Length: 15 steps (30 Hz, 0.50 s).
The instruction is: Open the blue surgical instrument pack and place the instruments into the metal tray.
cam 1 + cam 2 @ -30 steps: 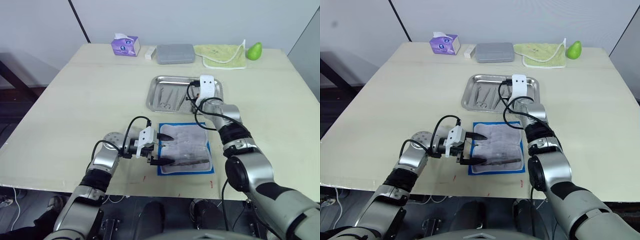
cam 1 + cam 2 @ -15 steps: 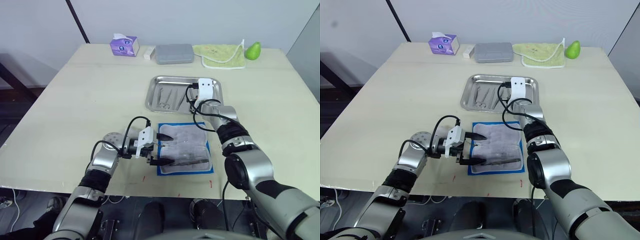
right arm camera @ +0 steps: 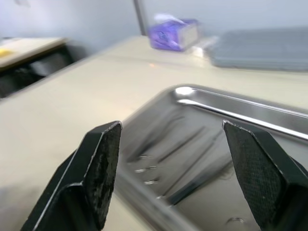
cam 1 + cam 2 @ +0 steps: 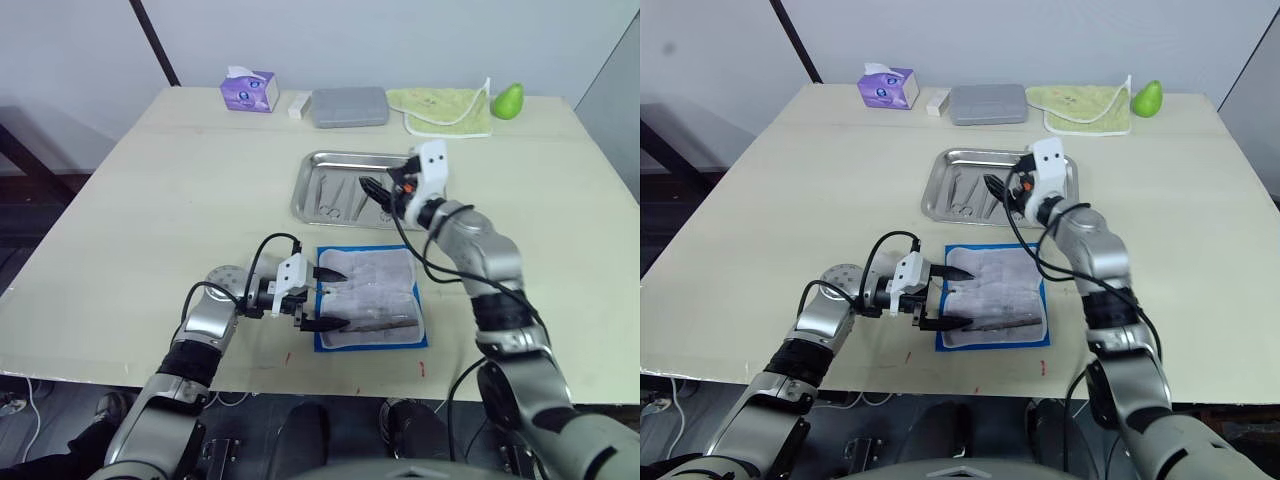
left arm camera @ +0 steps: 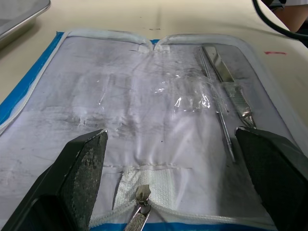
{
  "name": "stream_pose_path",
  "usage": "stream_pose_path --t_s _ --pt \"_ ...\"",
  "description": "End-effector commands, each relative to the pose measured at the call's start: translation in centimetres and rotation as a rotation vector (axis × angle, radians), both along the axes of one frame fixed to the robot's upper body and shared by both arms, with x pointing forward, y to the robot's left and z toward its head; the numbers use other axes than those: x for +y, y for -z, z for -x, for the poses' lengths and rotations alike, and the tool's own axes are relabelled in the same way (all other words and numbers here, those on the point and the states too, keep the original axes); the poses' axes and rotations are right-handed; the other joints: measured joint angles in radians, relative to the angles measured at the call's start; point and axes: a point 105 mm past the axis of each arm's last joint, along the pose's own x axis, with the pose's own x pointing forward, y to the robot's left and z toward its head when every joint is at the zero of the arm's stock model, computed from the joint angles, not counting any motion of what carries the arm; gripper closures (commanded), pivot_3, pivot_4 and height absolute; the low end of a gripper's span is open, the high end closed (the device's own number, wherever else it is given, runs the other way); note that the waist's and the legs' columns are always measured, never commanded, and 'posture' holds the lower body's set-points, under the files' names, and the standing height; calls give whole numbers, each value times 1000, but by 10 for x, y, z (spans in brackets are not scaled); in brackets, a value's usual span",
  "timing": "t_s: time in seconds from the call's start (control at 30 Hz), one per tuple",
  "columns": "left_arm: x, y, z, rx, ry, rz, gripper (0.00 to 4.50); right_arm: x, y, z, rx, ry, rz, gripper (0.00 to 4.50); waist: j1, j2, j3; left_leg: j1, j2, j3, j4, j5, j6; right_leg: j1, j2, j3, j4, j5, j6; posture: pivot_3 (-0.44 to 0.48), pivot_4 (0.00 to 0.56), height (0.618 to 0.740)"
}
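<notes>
Right pincer (image 4: 1002, 194) has lifted off the metal tray (image 4: 940, 190), wide and empty: instruments (image 4: 970, 192) dropped. Left pincer (image 4: 952, 297) wide over the opened blue surgical instrument pack (image 4: 992, 297), just below tray; forceps (image 5: 232, 92) remain.

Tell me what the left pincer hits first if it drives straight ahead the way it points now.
Probably the clear lining of the opened blue surgical instrument pack, which lies right ahead of the open left pincer. The remaining instruments sit off to one side of that line.
</notes>
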Motion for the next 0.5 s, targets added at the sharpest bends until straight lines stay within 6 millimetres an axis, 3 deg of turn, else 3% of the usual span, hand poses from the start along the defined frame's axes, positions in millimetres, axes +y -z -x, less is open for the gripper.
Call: stream_pose_path --t_s 0.03,0.1,0.23,0.5 --pt "5 16 7 74 -6 -28 0 -6 -21 40 -101 -206 -2 976 -3 0 0 0 0 0 0 0 0 0 0 0 0 0 0 0 150 740" --pt "6 16 7 74 -5 -28 0 -19 -17 59 -101 -275 34 976 -2 0 0 1 0 0 0 0 0 0 0 0 0 0 0 0 150 740" --pt "7 16 6 76 -1 -32 0 -52 -2 94 -99 -402 201 156 5 -1 2 0 0 0 0 0 0 0 0 1 0 0 0 0 150 740" --pt "11 17 6 82 6 -38 0 -117 8 129 -32 -453 434 156 11 -3 3 2 0 0 1 0 0 0 1 2 -1 -1 2 0 150 740"
